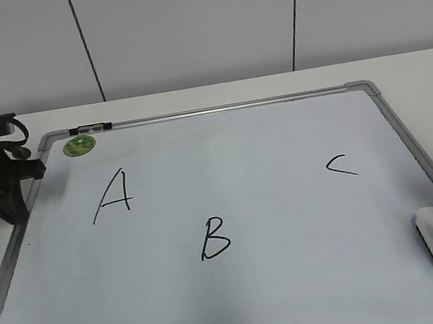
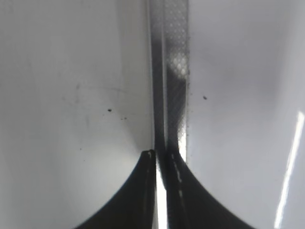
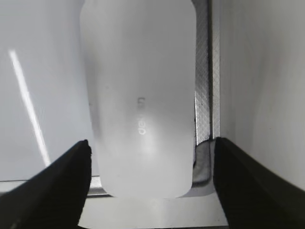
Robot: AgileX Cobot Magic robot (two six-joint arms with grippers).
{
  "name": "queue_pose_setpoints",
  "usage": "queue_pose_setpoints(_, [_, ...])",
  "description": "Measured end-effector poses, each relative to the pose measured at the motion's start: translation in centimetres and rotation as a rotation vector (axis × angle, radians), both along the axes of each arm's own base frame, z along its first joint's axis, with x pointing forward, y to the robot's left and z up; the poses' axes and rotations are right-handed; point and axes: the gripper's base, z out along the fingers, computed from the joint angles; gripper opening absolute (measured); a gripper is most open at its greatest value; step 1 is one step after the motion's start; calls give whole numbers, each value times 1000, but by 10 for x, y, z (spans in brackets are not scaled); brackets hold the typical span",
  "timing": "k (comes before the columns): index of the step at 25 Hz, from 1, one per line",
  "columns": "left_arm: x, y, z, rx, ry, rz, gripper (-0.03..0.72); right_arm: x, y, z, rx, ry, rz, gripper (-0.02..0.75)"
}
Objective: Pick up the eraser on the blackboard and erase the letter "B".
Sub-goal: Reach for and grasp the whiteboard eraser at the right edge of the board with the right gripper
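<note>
A white table (image 1: 215, 95) before a pale panelled wall (image 1: 188, 28) is taken up almost wholly by the blackboard (image 1: 283, 282), in fact white and grey-framed. Nearest, at the board's right corner, the eraser (image 3: 138, 95) is framed between the widely spread fingers of the right gripper (image 3: 150, 157), neither finger touching it. A grasp could slip, it is judged, since the block is smooth and lies just beside the frame rail, which one finger may strike. Mid-board, the letter "B" (image 1: 213, 238) is found intact. Beyond it, "A" (image 1: 113, 195) and "C" (image 1: 341, 164) stand near enough that a broad wipe could smear them. Farthest left, the left gripper (image 2: 159, 157) is pressed together over the frame.
</note>
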Motion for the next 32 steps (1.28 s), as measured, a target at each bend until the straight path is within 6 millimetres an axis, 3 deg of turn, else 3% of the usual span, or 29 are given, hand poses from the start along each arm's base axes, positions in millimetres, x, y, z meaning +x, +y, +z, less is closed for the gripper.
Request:
queue_pose_setpoints(12, [0,0,0,-5,0,3,23,11,3,-16,23,6,12,670])
queue_pose_setpoints(27, [0,-1,0,-8,0,5,23,30,5,-34,9,37,29,666])
queue_pose_setpoints(32, [0,-1,0,-8,0,5,23,32,5,-35,4,36,35,594])
